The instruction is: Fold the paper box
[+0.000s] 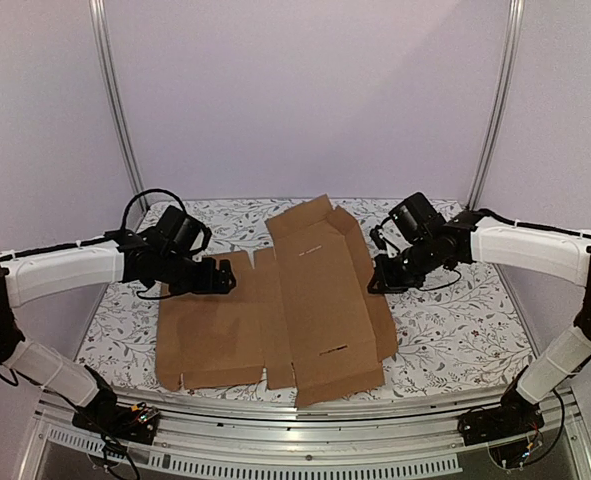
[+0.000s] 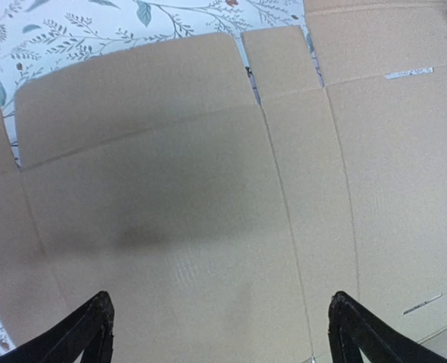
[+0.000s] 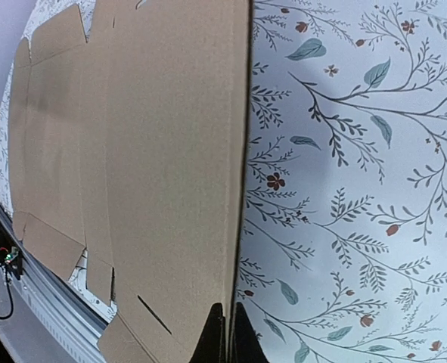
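The paper box [image 1: 315,300] lies unfolded as a brown cardboard sheet with creases, flaps and slits in the middle of the table. My left gripper [image 1: 227,277] hovers over the sheet's left panel [image 2: 208,189]. It [image 2: 219,333] is open, its black fingertips [image 2: 87,333] wide apart with only cardboard below them. My right gripper [image 1: 375,282] is at the sheet's right side. In the right wrist view it [image 3: 228,333] is shut on the thin right edge of the paper box [image 3: 155,151], and that edge runs straight away from the jaws.
The table has a floral-print cover [image 1: 455,330]. A metal rail [image 1: 305,425] runs along the near edge, with cables beside it [image 3: 0,257]. Two upright posts [image 1: 115,100] stand at the back corners against plain walls.
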Robot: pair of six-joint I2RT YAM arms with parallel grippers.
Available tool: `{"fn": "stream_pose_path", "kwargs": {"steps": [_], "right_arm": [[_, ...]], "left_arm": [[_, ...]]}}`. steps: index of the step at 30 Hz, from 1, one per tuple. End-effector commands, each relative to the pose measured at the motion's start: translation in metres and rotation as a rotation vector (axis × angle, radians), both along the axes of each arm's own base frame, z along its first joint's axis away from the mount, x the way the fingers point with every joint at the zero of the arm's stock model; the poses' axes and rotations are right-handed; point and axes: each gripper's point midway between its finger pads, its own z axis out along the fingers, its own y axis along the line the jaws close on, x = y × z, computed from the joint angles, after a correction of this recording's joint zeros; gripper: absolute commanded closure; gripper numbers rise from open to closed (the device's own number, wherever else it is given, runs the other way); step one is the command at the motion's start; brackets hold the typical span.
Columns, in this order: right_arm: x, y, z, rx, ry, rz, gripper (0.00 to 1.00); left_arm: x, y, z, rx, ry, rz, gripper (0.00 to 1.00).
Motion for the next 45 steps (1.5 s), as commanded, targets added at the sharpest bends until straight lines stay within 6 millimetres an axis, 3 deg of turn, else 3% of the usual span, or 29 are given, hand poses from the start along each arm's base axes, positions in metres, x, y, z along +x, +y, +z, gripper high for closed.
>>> {"fn": "stream_pose_path", "kwargs": {"steps": [1,10,15,25,34,45], "right_arm": [[0.005,-0.032,-0.005,-0.283,-0.010,0.091,1.00],[0.060,-0.058,0.025,-0.641,-0.188,0.136,1.00],[0.083,-0.050,0.033,-0.756,-0.307,0.247,1.00],[0.110,-0.027,0.053,-0.884,-0.484,0.503,1.00],[0.120,-0.004,0.054,-0.942,-0.575,0.724,1.00],[0.115,0.024,0.064,-0.994,-0.688,0.869,1.00]], "left_arm": [[-0.009,0.009,0.013,0.014,-0.017,0.004,0.03],[-0.021,0.019,0.015,0.005,-0.029,0.016,0.03],[-0.025,0.021,0.016,-0.006,-0.034,0.022,0.03],[-0.032,0.023,0.023,-0.042,-0.051,0.024,0.03],[-0.033,0.011,0.040,-0.125,-0.070,-0.008,0.03],[-0.021,-0.022,0.100,-0.283,-0.161,-0.099,0.04]]}}
